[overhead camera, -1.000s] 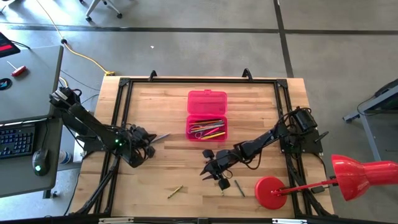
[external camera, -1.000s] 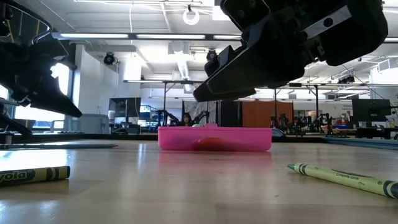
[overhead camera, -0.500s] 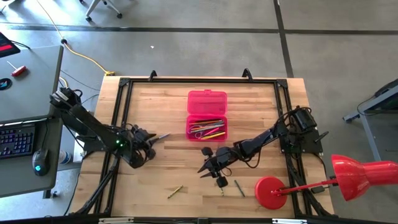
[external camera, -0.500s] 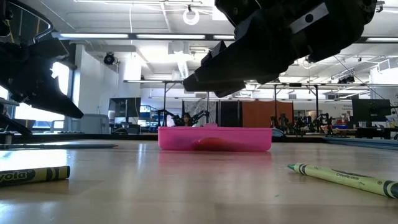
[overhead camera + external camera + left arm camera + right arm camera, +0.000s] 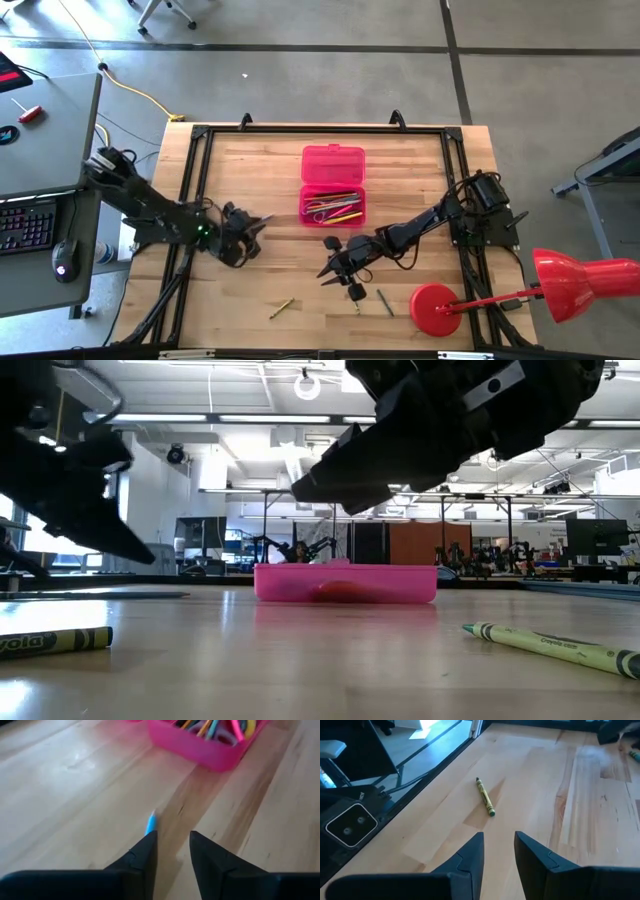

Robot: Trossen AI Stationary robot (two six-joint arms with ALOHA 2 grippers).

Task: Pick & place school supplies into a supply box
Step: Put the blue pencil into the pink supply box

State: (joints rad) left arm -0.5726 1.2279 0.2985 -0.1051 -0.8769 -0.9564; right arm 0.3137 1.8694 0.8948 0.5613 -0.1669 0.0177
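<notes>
Wooden table point(image 5: 250, 290), pink supply box point(image 5: 333, 185) open, seemingly half-filled

1. Even overhead light falls on the wooden table point(image 5: 270, 270) in the high view, bright and without hard shadows.
2. In the low view, ceiling strip lights point(image 5: 250, 418) glow, leaving both arms as near-black silhouettes against the bright room.
3. A pale sheen of glare lies across the tabletop ahead of the left gripper point(image 5: 171, 851).
4. The pink supply box point(image 5: 210, 742) looks soft and slightly blurred in the left wrist view.
</notes>
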